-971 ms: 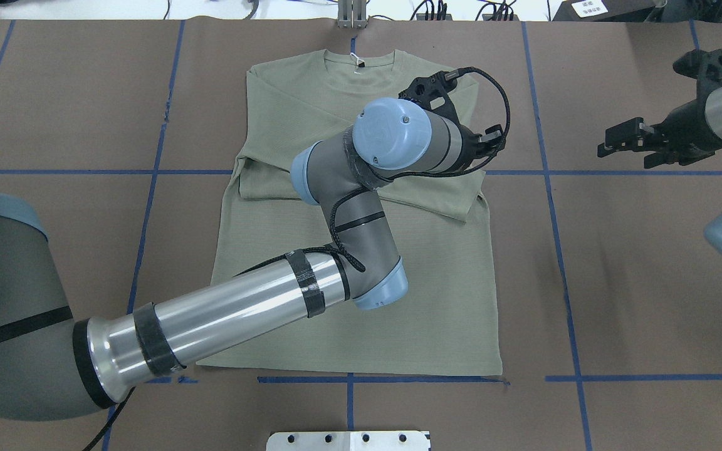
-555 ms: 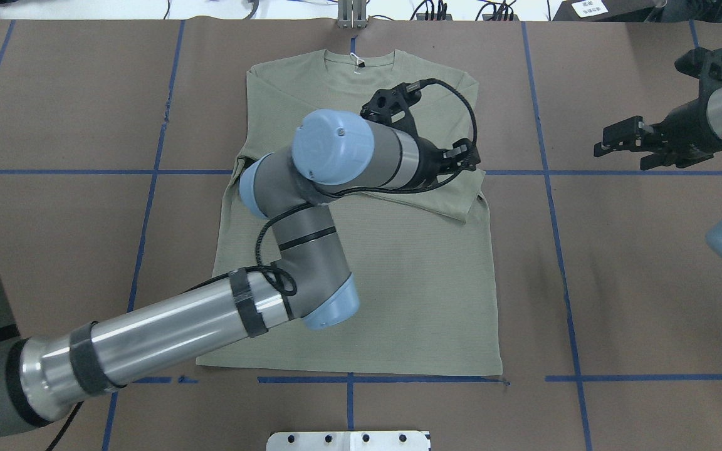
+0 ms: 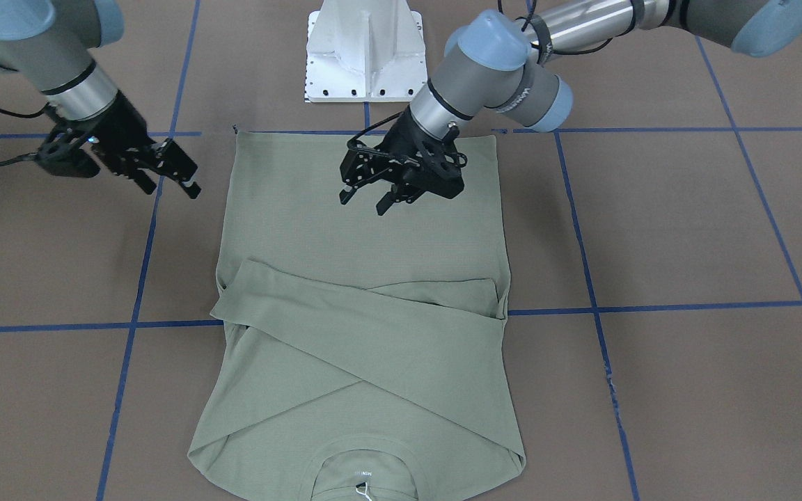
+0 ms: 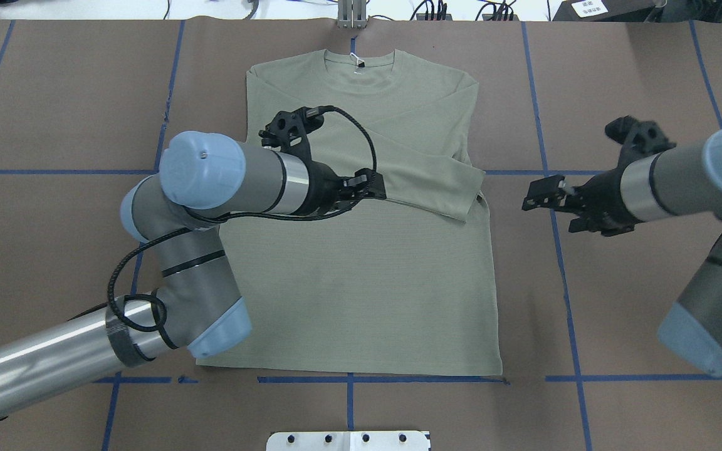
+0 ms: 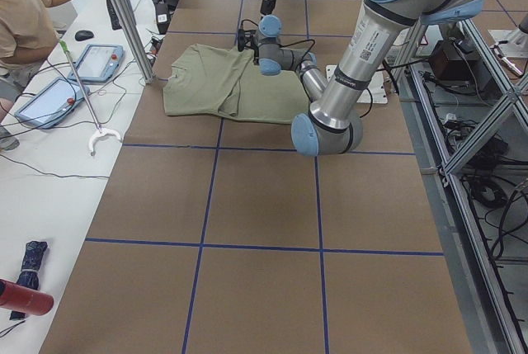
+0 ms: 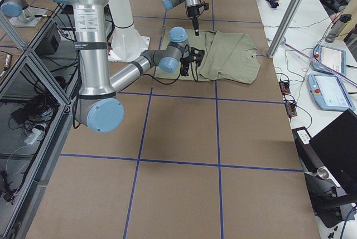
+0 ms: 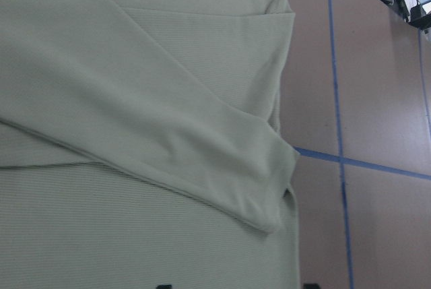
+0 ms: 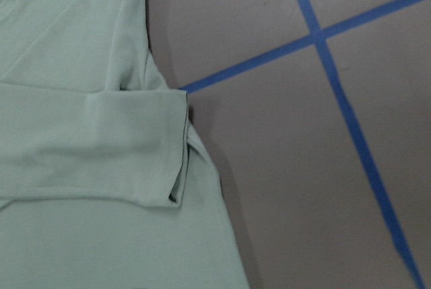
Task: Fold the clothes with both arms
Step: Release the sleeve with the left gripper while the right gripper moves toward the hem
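Observation:
The pale sage-green shirt (image 4: pixel 367 275) lies flat on the brown table, collar at the far side, hem toward me. Both sleeves are folded across the chest; the upper one ends at a cuff (image 4: pixel 464 197) by the shirt's right edge. It also shows in the front view (image 3: pixel 366 250). My left gripper (image 4: pixel 376 186) is open and empty, hovering over the shirt's middle; it also shows in the front view (image 3: pixel 363 202). My right gripper (image 4: pixel 549 216) is open and empty, above bare table just right of the shirt, level with the cuff; it also shows in the front view (image 3: pixel 171 188).
The white base pedestal (image 3: pixel 366 49) stands at the table's near edge behind the hem. Blue tape lines (image 4: pixel 561 263) grid the brown table. An operator (image 5: pixel 21 16) sits at a side desk with tablets. A metal post (image 4: pixel 351 12) stands beyond the collar.
My left arm has drawn back leftward across the shirt, gripper going from the right shoulder to the middle. My right gripper has moved in toward the shirt's right edge and nearer to me.

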